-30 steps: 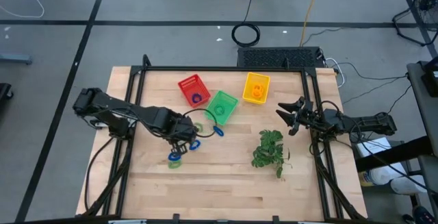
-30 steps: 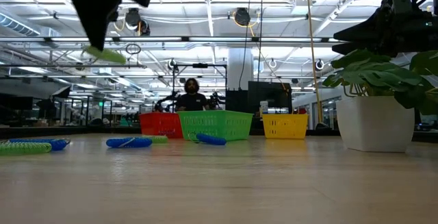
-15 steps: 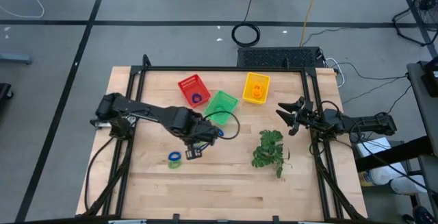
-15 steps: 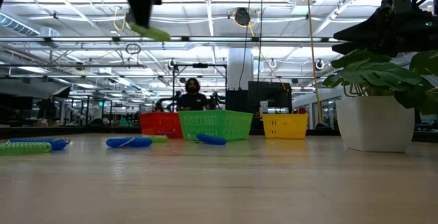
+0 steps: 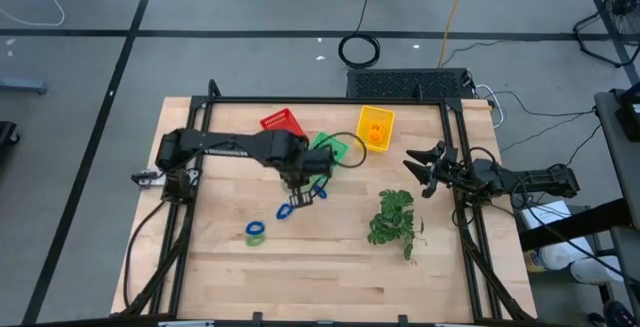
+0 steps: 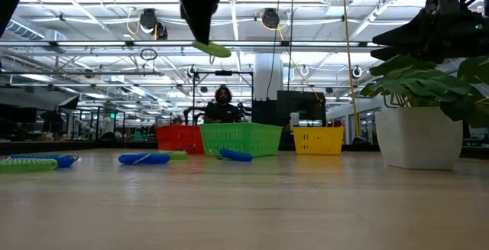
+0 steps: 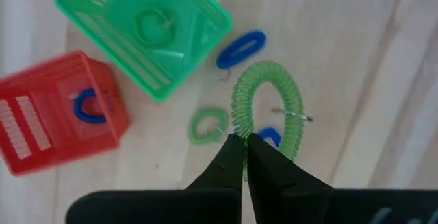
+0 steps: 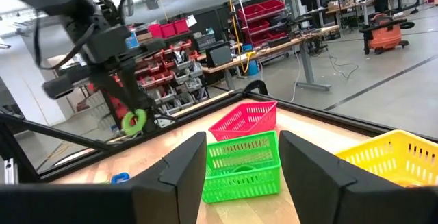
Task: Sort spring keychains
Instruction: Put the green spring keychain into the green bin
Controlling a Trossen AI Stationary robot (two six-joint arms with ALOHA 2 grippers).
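Observation:
My left gripper (image 5: 299, 189) hangs high over the table's middle, just near of the green basket (image 5: 330, 152), shut on a green spring keychain (image 7: 267, 104), which also shows in the low view (image 6: 212, 49). Below it on the wood lie a blue keychain (image 7: 241, 48), a small green one (image 7: 207, 125) and another blue one (image 7: 269, 136). The red basket (image 5: 283, 124) holds a blue keychain (image 7: 87, 105); the green basket holds a green one (image 7: 156, 27). My right gripper (image 5: 420, 167) waits open at the table's right edge. My left gripper pinches the green keychain's coil (image 7: 239, 127) between its two fingertips, at one spot on the loop. The fingers come from above, pointing down. The loop sticks out beyond the tips, lifted well clear of the table.
A yellow basket (image 5: 374, 129) with orange keychains stands right of the green one. A leafy plant in a white pot stands at the right. A green and blue pair of keychains (image 5: 255, 231) lies toward the near left. A person stands in the room behind (image 6: 222, 105).
My left gripper has carried the green keychain up and toward the table's far right, from above the near-left keychains to beside the green basket, rolling its wrist on the way. It has stayed shut on the loop. The right arm has kept still.

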